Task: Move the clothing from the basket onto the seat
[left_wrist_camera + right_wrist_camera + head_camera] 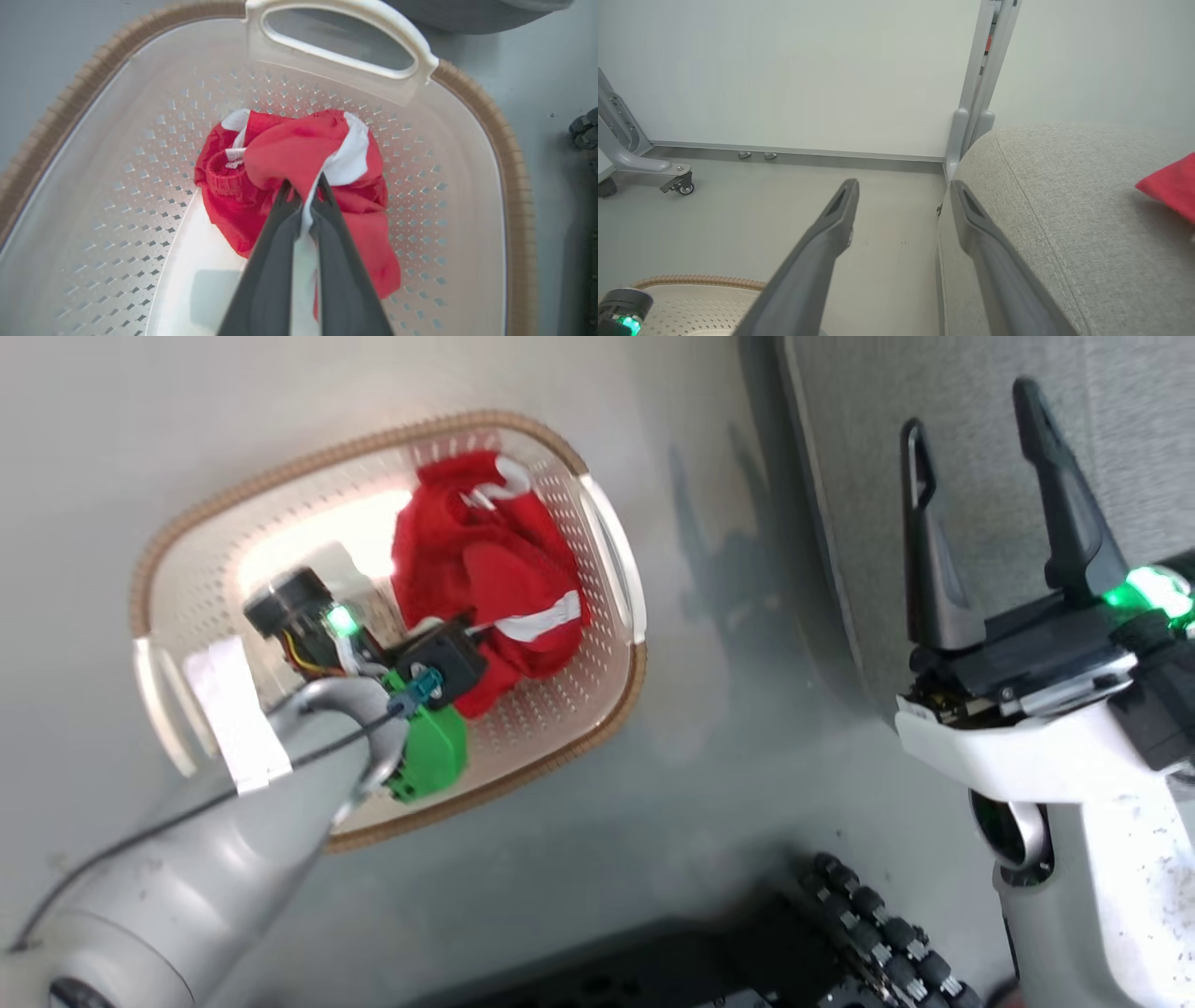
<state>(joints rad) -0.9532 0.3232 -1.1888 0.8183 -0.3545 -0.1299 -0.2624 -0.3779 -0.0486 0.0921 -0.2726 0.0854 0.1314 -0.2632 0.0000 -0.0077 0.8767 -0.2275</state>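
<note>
Clothing (299,154) pinched in the left end effector (303,186), low inside the basket (467,163).
Its fingers (338,261) are closed on a red-and-white fold, the rest bunched just beyond the tips on the basket floor. A straight, high lift should clear the rim before swinging to the seat (1064,210); the right end effector (971,406) hangs wide open, empty.

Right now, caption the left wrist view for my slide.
Left pincer shut on crumpled red-and-white jersey clothing inside cream perforated plastic basket.
</note>
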